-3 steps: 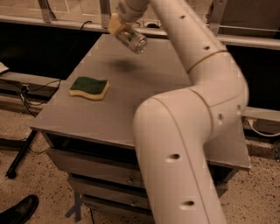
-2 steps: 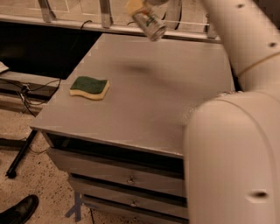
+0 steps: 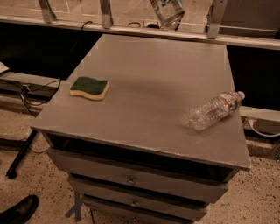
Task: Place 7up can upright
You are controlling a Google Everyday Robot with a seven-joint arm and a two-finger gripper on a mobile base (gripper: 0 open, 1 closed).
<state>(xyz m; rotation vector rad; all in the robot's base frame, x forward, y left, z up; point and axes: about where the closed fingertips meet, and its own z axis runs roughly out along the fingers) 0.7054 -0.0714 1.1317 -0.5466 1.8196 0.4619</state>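
The 7up can (image 3: 168, 13), silver-grey with green marks, hangs tilted in the air at the top edge of the camera view, above the far edge of the grey table (image 3: 148, 87). My gripper (image 3: 166, 2) holds it from the side and is almost wholly cut off by the top of the view. The arm is out of view.
A clear plastic bottle (image 3: 213, 110) with a red-and-white label lies on its side near the table's right edge. A green and yellow sponge (image 3: 89, 87) lies at the left. Drawers (image 3: 131, 179) sit under the tabletop. A metal rail (image 3: 131, 29) runs behind. A black shoe (image 3: 18, 211) is at the bottom left.
The gripper with the can has risen and moved right and farther back, toward the top edge. The arm has swung out of view, uncovering the bottle on the right.
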